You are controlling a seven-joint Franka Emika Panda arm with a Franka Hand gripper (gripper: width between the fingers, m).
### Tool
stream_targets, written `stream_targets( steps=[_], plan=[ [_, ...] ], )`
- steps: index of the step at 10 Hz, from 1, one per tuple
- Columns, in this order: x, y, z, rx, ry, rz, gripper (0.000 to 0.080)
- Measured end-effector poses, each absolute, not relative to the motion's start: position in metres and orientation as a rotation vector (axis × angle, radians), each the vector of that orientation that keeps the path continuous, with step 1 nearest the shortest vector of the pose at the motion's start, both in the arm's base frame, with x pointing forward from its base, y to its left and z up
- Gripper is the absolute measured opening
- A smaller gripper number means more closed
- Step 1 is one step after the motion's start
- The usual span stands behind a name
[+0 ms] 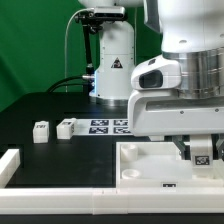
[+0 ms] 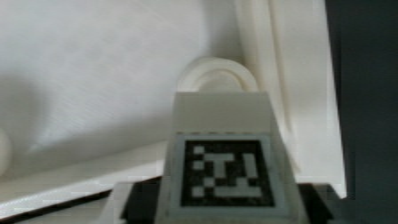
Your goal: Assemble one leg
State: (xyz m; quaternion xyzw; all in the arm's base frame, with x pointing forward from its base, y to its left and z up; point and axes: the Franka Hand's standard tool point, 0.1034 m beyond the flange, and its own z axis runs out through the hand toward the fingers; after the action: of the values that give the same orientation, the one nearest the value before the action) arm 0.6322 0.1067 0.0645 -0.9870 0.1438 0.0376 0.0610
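- White rail (image 1: 60,205): runs along the near edge of the surface (image 1: 60,110), with a short return at the exterior view's left. It is judged to be a stop that keeps parts from sliding off.
- Tabletop (image 1: 145,165): a white tray-like slab lying flat just behind the rail, toward the exterior view's right. Its recessed side faces up, so the sockets can be reached from above.
- The leg (image 1: 203,157): held low over the right part of the tabletop with its tag facing the exterior camera. In the wrist view the leg (image 2: 222,150) points at a round corner recess (image 2: 222,75) just beyond its end. This suggests the alignment step before seating. Whether the end already touches the recess cannot be told.
- Jaws: closed on the leg, one dark finger on either side of its tagged body. Gripping the flat sides keeps the leg from twisting and leaves its free end clear for insertion.
- Spare leg (image 1: 41,131) and other spare leg (image 1: 66,128): they lie side by side on the dark surface, farther back at the exterior view's left. They are well apart from the tabletop and out of the arm's way.
- Marker board (image 1: 110,125): lies flat at mid-depth, between the spare legs and the arm.
- Robot arm's base: upright at the far side, in front of a green curtain, and carries the arm.
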Motion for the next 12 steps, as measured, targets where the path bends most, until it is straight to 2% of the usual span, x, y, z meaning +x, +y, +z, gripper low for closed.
stream_targets(
  steps=[6,12],
  plan=[
    [0.622,0.103,0.066,-2.583,1.584,0.114,0.0284],
    [0.619,0.123,0.063,-1.937,2.323,0.215,0.0276]
  ],
)
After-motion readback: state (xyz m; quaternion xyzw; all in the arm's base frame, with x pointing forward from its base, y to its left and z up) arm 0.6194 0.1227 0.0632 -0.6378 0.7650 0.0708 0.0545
